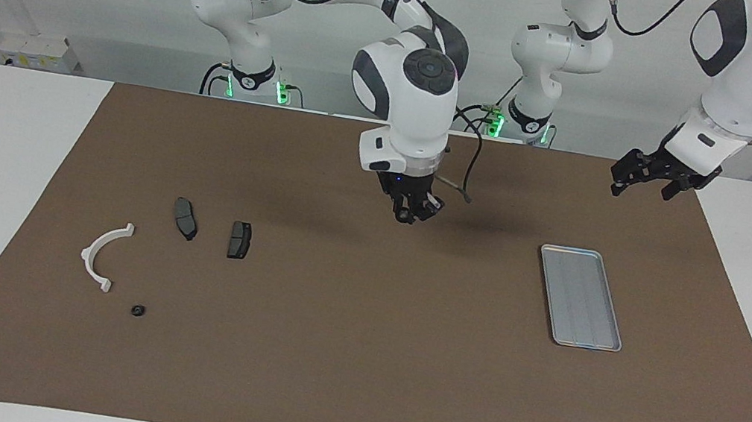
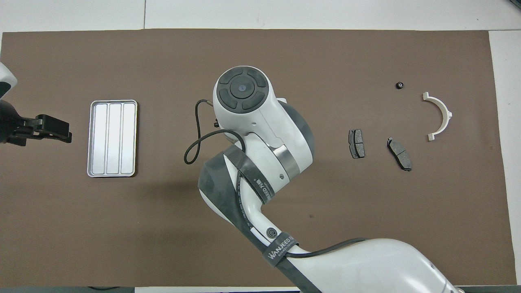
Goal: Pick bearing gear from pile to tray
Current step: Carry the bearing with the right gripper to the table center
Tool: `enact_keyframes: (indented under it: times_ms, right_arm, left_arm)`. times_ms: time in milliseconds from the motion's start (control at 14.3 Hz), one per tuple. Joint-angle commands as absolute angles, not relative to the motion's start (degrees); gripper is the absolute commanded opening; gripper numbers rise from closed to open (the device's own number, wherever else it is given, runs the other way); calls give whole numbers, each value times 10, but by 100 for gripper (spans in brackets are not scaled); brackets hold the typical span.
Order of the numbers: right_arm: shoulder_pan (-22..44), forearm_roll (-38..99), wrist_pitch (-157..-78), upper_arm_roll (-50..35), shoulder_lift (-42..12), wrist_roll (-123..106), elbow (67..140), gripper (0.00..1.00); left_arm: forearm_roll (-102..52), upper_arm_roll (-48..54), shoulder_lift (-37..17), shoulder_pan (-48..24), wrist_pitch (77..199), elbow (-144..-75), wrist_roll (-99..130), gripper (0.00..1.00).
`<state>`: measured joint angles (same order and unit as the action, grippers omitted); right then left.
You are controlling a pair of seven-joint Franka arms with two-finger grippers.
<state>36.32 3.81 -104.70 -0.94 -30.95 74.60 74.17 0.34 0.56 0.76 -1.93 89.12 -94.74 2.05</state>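
The pile lies toward the right arm's end of the mat: a white half-ring bracket (image 1: 103, 257) (image 2: 439, 117), two dark grey plates (image 1: 185, 218) (image 1: 239, 240) (image 2: 356, 143) (image 2: 399, 153) and one tiny black round piece (image 1: 137, 311) (image 2: 400, 85). The silver tray (image 1: 579, 298) (image 2: 112, 138) lies empty toward the left arm's end. My right gripper (image 1: 414, 211) hangs above the middle of the mat, between pile and tray; in the overhead view its own wrist hides it. My left gripper (image 1: 641, 179) (image 2: 57, 132) is open and empty, waiting in the air beside the tray.
A brown mat (image 1: 350, 373) covers most of the white table. The right arm's elbow and cable (image 2: 195, 138) span the mat's middle in the overhead view.
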Motion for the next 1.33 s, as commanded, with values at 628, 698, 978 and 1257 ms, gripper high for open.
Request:
enact_keyframes:
  times_ms: [628, 698, 978, 1257]
  right_arm:
    - [384, 23, -1263, -7, -384, 787, 841, 0]
    - [384, 24, -1265, -7, -384, 787, 843, 0]
    - [382, 23, -1233, -6, -383, 792, 834, 87]
    - [358, 20, -1083, -2, -369, 785, 741, 100]
  left_arm:
    - [2, 7, 7, -17, 882, -944, 18, 100]
    - [2, 7, 7, -17, 882, -944, 18, 100]
    - [2, 7, 7, -17, 882, -944, 18, 100]
    - [2, 8, 7, -17, 882, -944, 18, 100]
